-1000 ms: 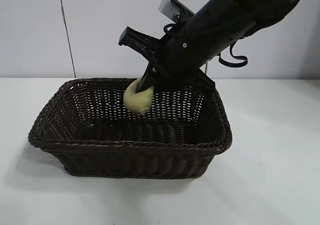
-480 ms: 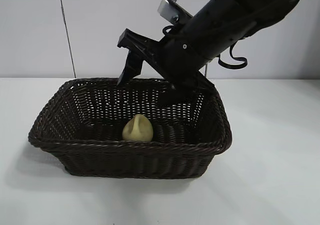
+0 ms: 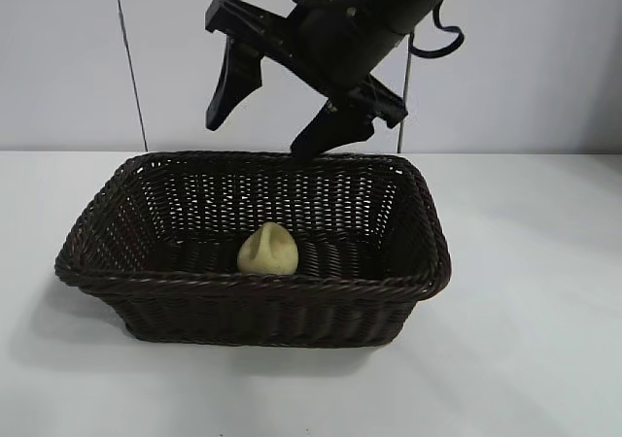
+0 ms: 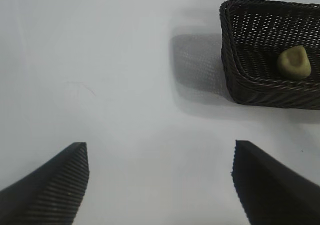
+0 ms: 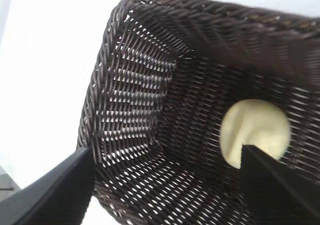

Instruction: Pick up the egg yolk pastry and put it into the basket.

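Risen right tool spread empty, smooth, seemingly dented egg yolk pastry dropped inside woven basket

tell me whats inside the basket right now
Only the egg yolk pastry lies on the floor of the basket, near its front wall. The right gripper hangs open above, empty. The front wall hides a strip of the floor.

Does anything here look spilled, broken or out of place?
Nothing stands out. The egg yolk pastry sits inside the basket, which stands level and looks intact. The right claw hangs open above it, empty.
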`<action>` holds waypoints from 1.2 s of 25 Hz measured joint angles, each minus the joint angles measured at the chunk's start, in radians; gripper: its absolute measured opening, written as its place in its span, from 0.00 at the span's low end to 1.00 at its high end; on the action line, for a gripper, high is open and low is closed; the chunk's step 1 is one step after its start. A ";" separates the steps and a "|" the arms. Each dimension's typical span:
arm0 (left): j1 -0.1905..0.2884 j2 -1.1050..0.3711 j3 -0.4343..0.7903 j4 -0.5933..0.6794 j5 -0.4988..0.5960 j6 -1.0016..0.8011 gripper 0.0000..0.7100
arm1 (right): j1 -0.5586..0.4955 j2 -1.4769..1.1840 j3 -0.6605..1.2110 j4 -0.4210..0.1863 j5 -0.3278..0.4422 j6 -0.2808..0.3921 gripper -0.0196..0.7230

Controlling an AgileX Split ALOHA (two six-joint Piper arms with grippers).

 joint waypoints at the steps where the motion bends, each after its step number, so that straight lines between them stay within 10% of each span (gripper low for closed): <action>1: 0.000 0.000 0.000 0.000 0.000 0.000 0.80 | -0.016 0.000 -0.019 -0.037 0.038 0.027 0.80; 22: 0.000 0.000 0.000 0.000 0.000 0.000 0.80 | -0.499 0.000 -0.119 -0.396 0.462 0.078 0.79; 30: 0.000 0.000 0.000 0.000 0.000 0.000 0.80 | -0.516 -0.007 -0.118 -0.442 0.484 0.077 0.79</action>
